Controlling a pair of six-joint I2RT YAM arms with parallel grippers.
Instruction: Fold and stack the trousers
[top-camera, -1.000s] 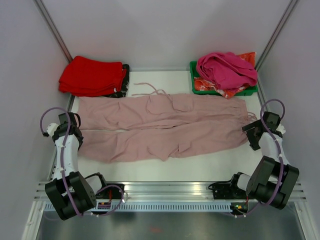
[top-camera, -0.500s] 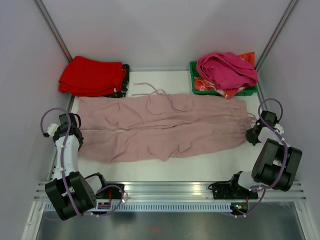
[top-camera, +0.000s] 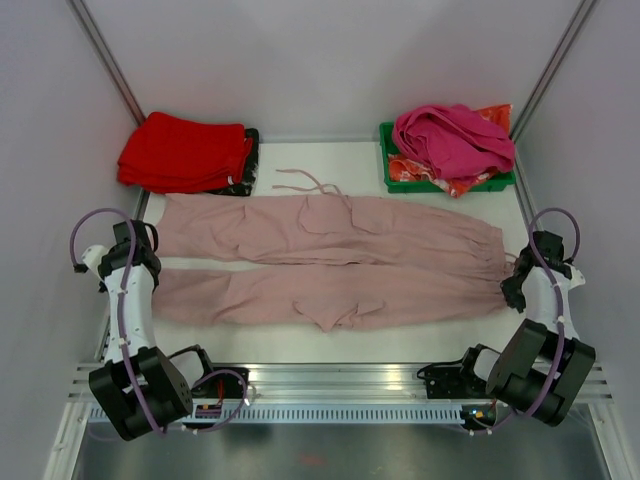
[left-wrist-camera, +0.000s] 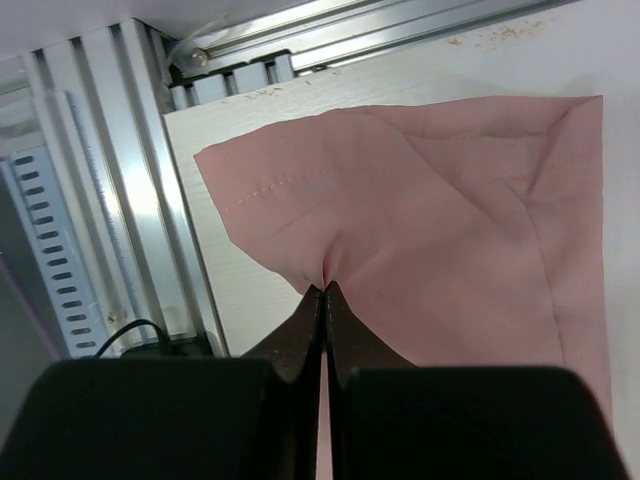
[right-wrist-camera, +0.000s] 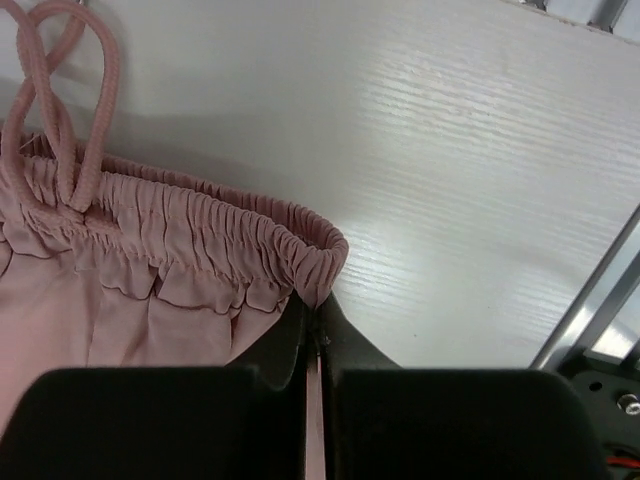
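Note:
The pale pink trousers (top-camera: 330, 265) lie stretched across the table, both legs running left to right. My left gripper (top-camera: 128, 262) is shut on the hem corner of the near leg (left-wrist-camera: 420, 220), the fabric puckered at its fingertips (left-wrist-camera: 322, 292). At the right, my right gripper (top-camera: 514, 295) is shut on the gathered elastic waistband (right-wrist-camera: 200, 235), pinching its corner (right-wrist-camera: 318, 300). A looped drawstring cord (right-wrist-camera: 70, 100) lies by the waistband, and another cord (top-camera: 305, 182) trails at the back.
A stack of folded red garments (top-camera: 185, 152) sits at the back left. A green bin (top-camera: 395, 170) at the back right holds a magenta garment (top-camera: 450, 135). Aluminium rails (left-wrist-camera: 120, 180) edge the table on the left and near sides.
The right gripper shut on the waistband corner and pulled right and toward the near edge. The trousers are now stretched straighter and flatter, and the left arm shifted slightly left.

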